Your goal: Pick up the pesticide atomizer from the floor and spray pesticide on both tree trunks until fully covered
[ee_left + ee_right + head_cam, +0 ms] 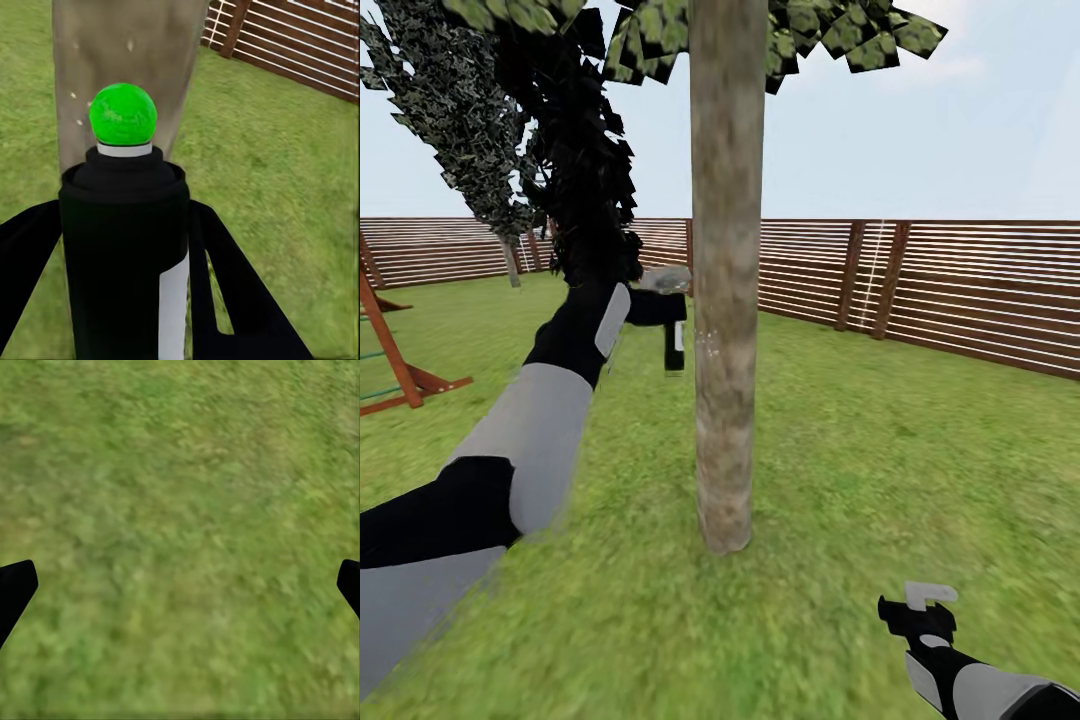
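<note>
A thick grey-brown tree trunk [725, 280] rises in the middle of the head view, its green canopy [830, 35] at the top. My left gripper [660, 305] is shut on the pesticide atomizer [674, 345], a black bottle with a white label, held just left of the trunk at mid height. In the left wrist view the atomizer [124, 247] stands between my black fingers [240, 300], its green spot [122, 114] facing the trunk [127, 67], where small pale droplets show. My right gripper [920, 608] hangs low at the lower right, open over grass [180, 525].
A brown slat fence [960, 290] runs across the back and right. A dark cypress-like tree [575, 150] stands behind my left arm. Part of a wooden play tower [390, 350] sits at the left edge. Lawn [880, 470] spreads around the trunk.
</note>
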